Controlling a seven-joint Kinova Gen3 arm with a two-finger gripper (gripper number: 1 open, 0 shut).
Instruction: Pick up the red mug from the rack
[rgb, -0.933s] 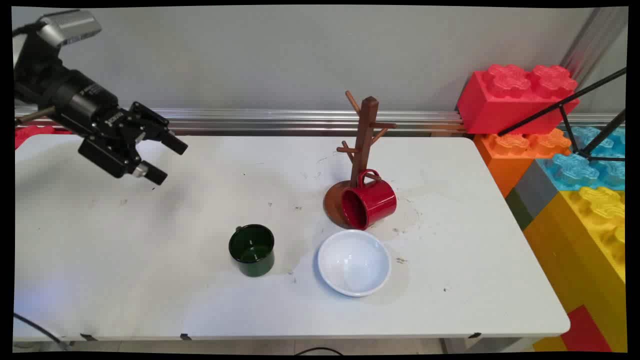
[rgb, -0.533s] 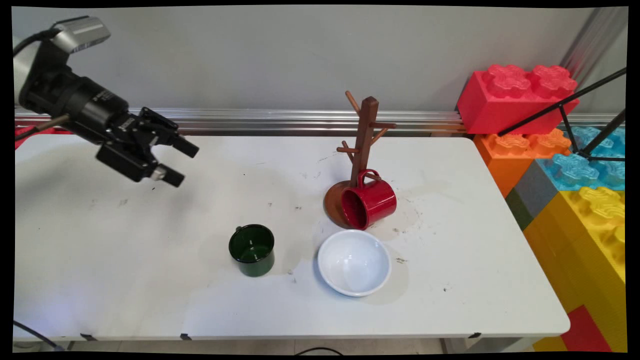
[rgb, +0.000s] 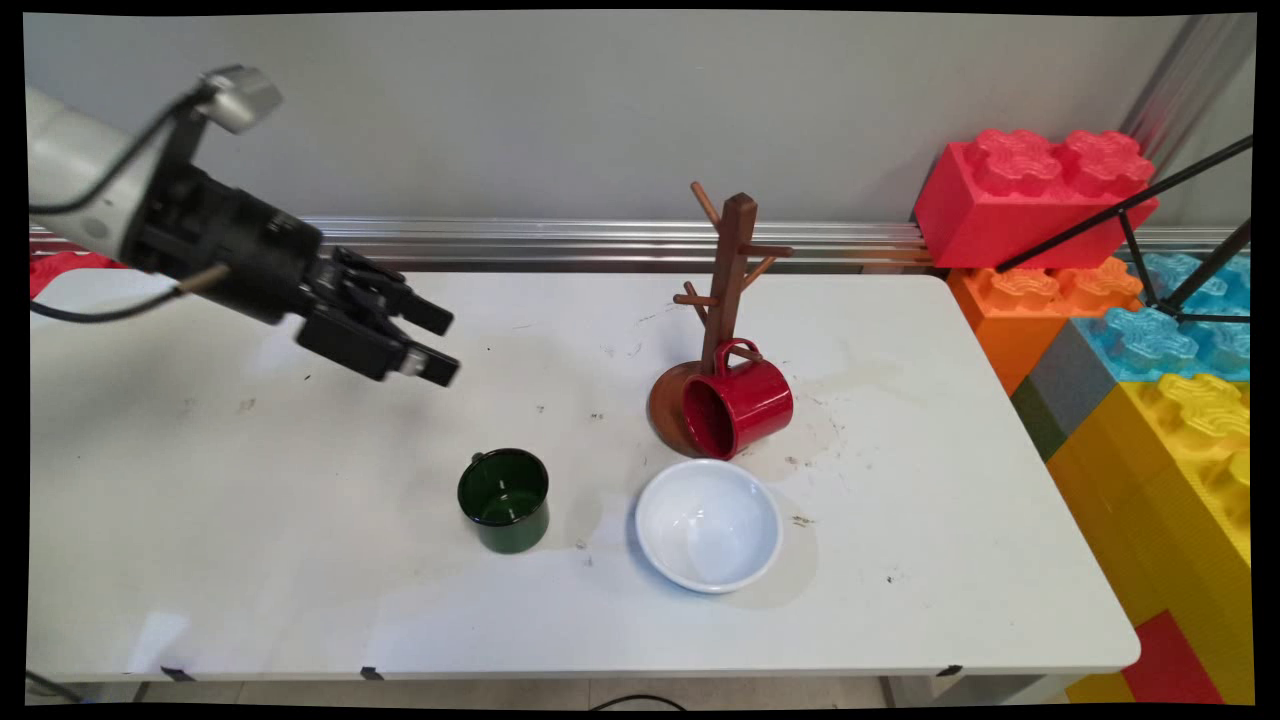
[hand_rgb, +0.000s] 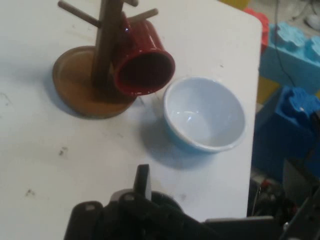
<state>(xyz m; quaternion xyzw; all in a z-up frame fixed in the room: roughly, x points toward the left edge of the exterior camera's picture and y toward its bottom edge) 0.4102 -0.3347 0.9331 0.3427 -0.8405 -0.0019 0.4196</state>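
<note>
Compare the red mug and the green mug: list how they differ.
The red mug hangs tipped on its side from a peg of the wooden mug tree; the green mug stands upright on the table. The red mug's handle is plain to see, the green mug's barely shows. Both look empty.

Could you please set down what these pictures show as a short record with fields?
gripper: black two-finger gripper, open, holding nothing, above the white table, left of centre
nearest thing: dark green enamel mug, upright, nearer the camera and to the right of the gripper
rack: brown wooden mug tree on a round base
hung thing: red mug, handle on a low peg, tilted, mouth toward the camera
bowl: white bowl, upright, just in front of the red mug
backdrop: large toy bricks at right
</note>
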